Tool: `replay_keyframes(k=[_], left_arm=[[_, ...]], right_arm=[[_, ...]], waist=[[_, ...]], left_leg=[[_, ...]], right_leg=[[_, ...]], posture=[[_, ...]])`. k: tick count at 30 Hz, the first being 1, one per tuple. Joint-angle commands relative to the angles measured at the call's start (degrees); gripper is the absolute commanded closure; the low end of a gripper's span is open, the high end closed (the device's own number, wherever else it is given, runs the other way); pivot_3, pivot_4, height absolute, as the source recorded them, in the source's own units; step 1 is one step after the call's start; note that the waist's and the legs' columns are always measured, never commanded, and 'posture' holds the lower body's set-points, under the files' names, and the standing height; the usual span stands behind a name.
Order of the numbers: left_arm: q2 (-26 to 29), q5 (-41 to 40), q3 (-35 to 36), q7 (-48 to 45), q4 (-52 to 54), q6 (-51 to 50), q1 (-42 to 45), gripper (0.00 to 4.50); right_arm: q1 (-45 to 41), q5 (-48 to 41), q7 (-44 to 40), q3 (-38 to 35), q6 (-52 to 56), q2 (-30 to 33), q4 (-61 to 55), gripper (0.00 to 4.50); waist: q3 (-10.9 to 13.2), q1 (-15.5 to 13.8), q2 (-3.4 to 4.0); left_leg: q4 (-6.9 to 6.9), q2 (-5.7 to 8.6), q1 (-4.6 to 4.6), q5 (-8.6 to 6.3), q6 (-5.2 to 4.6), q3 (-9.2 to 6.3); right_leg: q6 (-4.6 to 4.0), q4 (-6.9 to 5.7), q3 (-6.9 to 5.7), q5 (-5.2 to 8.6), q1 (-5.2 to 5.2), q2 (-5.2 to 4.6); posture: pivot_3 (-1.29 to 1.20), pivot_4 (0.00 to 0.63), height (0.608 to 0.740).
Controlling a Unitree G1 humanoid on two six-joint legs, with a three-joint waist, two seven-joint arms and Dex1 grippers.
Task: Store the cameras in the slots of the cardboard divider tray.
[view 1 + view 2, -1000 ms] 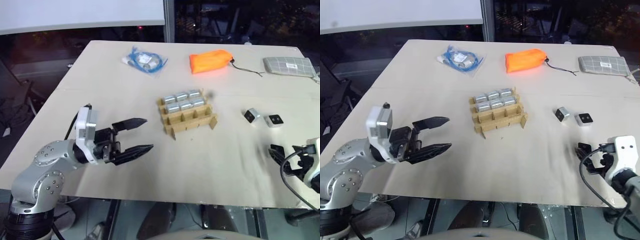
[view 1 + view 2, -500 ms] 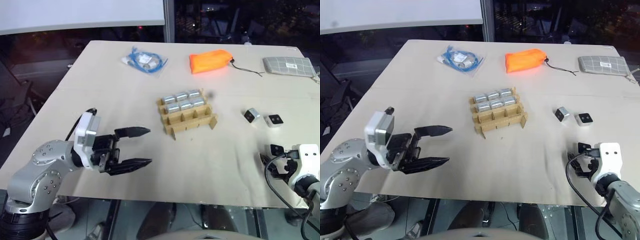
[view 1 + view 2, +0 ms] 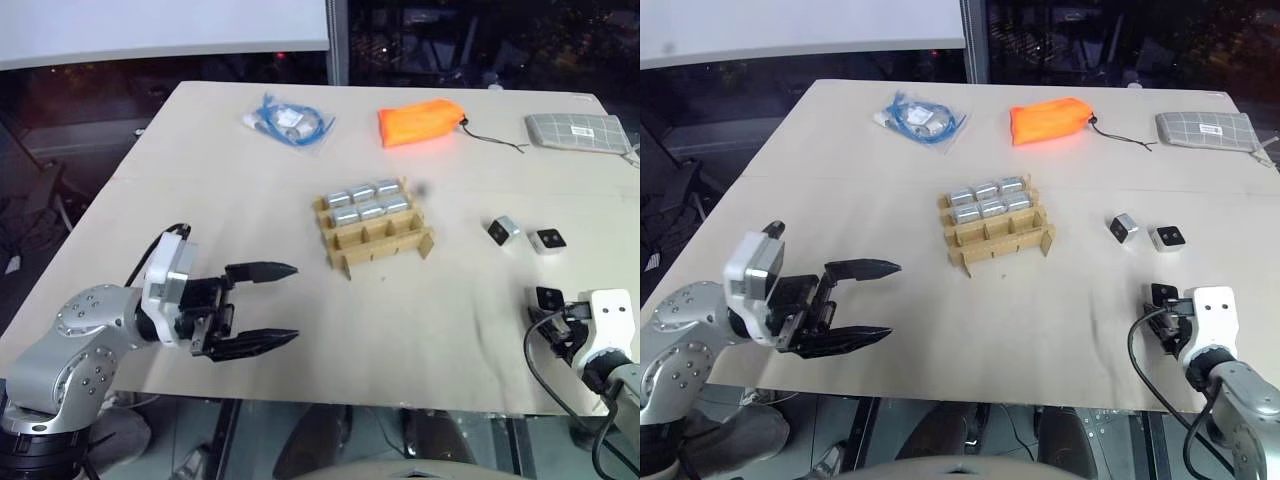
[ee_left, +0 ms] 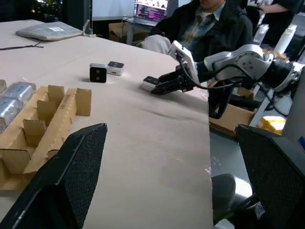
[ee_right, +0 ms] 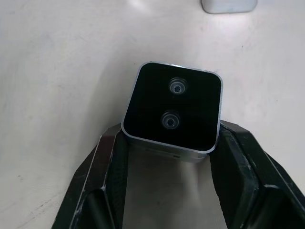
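1. My left gripper (image 3: 278, 304) hovers over the near-left part of the table (image 3: 230, 200), fingers spread wide, nothing between them.
2. My right gripper (image 5: 169, 157) sits low at the near-right table edge, its two black fingers (image 5: 110, 162) pressed against either side of a camera (image 5: 173, 110), black two-lens face up toward the wrist view.
3. The same camera shows at my right fingertips from the head view (image 3: 548, 299) and from the left wrist view (image 4: 150, 83).
4. Cardboard divider tray (image 3: 378, 237) in mid-table; six cameras (image 3: 366, 201) fill its two far rows, near row of slots bare.
5. Two loose cameras (image 3: 503, 231) (image 3: 550, 241) lie side by side on the table right of the tray, just apart.
6. Far edge: blue cable bag (image 3: 288, 122), orange pouch (image 3: 421, 122), grey checked pouch (image 3: 579, 130).
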State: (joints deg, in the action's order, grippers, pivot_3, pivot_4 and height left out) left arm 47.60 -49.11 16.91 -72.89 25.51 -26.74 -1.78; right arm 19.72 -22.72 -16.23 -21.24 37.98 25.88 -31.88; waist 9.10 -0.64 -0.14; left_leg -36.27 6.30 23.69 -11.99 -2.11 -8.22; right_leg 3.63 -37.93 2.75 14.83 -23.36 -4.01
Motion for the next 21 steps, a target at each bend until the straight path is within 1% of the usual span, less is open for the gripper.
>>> replay_keyframes(k=[1,2,4,5,6,8,9,12,13,16,21], left_arm=[[-2.2,-1.4,0.0,7.8,2.9,-2.0,1.5,0.00],[-3.0,-4.3,0.1,12.5,3.5,-5.6,2.7,0.00],[-3.0,-17.3,0.0,23.4,3.4,-15.1,6.2,0.00],[-2.6,-22.1,-0.3,29.3,3.0,-19.2,8.3,0.00],[-2.1,-25.4,-0.5,33.5,2.7,-21.8,9.8,0.00],[-0.1,-35.3,-3.1,41.6,0.8,-27.4,13.7,0.00],[-0.3,-39.2,-4.4,44.9,-0.2,-28.8,15.5,0.00],[-1.4,-46.5,-7.9,55.0,-3.6,-30.6,19.6,0.00],[-1.6,-48.7,-9.1,58.0,-4.5,-30.9,20.7,0.00],[-2.6,-57.4,-11.9,66.7,-6.5,-29.9,23.1,0.00],[-2.8,-62.3,-13.8,73.4,-6.5,-28.8,25.1,0.00]], right_arm=[[-1.1,3.7,-3.2,2.6,-7.7,2.2,-1.9,2.62],[-1.7,4.5,-5.0,4.1,-10.6,2.9,-2.7,2.62],[-3.6,6.2,-9.2,7.8,-15.7,5.3,-5.1,2.62],[-5.2,6.9,-11.0,9.9,-17.4,6.6,-6.3,2.62],[-6.2,7.4,-11.9,11.2,-18.4,7.3,-6.9,2.62],[-11.4,9.7,-14.8,16.4,-21.2,9.5,-8.6,2.62],[-14.2,10.4,-15.6,18.5,-22.0,9.8,-8.9,2.62],[-21.6,11.0,-18.7,23.5,-23.7,10.2,-8.4,2.62],[-24.2,11.4,-20.2,25.1,-24.6,10.4,-7.9,2.62],[-31.0,12.0,-24.6,29.2,-26.3,10.9,-5.8,2.62],[-36.6,13.9,-28.3,33.1,-28.6,11.0,-3.8,2.62]], waist=[[0.0,0.0,0.02],[0.0,0.0,0.00],[0.0,0.0,0.00],[0.0,0.0,-0.02],[0.0,0.1,-0.03],[0.1,0.2,-0.05],[0.1,0.3,-0.05],[0.0,0.3,-0.08],[0.1,0.3,-0.09],[0.1,0.3,-0.16],[0.1,-0.1,-0.23]], left_leg=[[0.00,0.00,0.00,0.00,0.00,0.01],[0.00,0.00,0.00,0.00,0.00,0.01],[-0.01,0.00,0.01,0.01,0.00,-0.05],[-0.03,0.00,0.00,0.01,0.00,-0.05],[-0.06,-0.01,0.02,0.01,0.00,-0.11],[-0.08,-0.02,-0.01,0.01,0.00,-0.11],[-0.10,-0.02,0.00,0.01,0.00,-0.11],[-0.11,-0.01,0.02,0.03,0.03,-0.10],[-0.11,-0.01,0.00,0.11,0.17,-0.09],[-0.11,-0.01,0.01,0.17,0.26,-0.09],[-0.11,0.01,0.05,0.17,0.26,-0.08]], right_leg=[[0.00,0.00,0.01,0.00,0.00,0.00],[0.02,0.00,0.01,-0.01,0.00,0.00],[0.19,-0.02,-0.05,-0.10,0.00,0.01],[0.22,-0.04,-0.06,-0.11,0.00,0.01],[0.24,-0.05,-0.10,-0.11,0.00,0.01],[0.25,-0.07,-0.10,-0.11,0.01,0.05],[0.26,-0.06,-0.09,-0.12,0.01,0.05],[0.24,-0.05,-0.09,-0.13,0.00,0.07],[0.24,-0.07,-0.08,-0.13,0.01,0.06],[0.23,-0.07,-0.07,-0.14,0.00,0.06],[0.21,-0.06,-0.06,-0.15,-0.03,0.05]], posture=[[0.00,0.150,0.740],[0.00,0.150,0.740],[0.00,0.150,0.740],[0.00,0.150,0.740],[0.00,0.150,0.740],[0.00,0.150,0.740],[0.00,0.150,0.740],[0.00,0.150,0.740],[0.00,0.150,0.740],[0.00,0.150,0.740],[0.00,0.150,0.740]])
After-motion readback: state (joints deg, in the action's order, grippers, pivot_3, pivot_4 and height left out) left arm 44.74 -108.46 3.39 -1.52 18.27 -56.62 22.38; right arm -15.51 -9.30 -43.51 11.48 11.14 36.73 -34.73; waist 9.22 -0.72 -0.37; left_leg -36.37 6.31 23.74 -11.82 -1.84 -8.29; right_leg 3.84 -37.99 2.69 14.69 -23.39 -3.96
